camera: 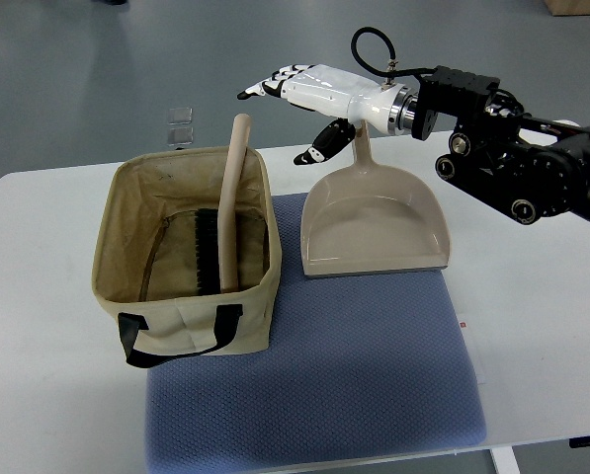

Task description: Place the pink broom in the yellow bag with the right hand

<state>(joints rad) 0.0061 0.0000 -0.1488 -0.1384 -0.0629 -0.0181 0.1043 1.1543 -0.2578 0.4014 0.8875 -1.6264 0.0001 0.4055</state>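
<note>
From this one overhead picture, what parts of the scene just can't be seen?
- Broom bristles: dim in the bag's shadow, top view.
- Dustpan handle top: covered by the right hand.
- Right arm: cut off by the right edge.
- Left arm: out of view.
- Small clear item behind the table: too small to identify.

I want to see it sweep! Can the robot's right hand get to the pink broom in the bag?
Probably yes. The white right hand hovers open just right of the pink broom's long handle, which sticks up above the rim of the yellowish fabric bag, with nothing between them.

White hand (pixel 304 94), black jointed arm (pixel 512 158)
</note>
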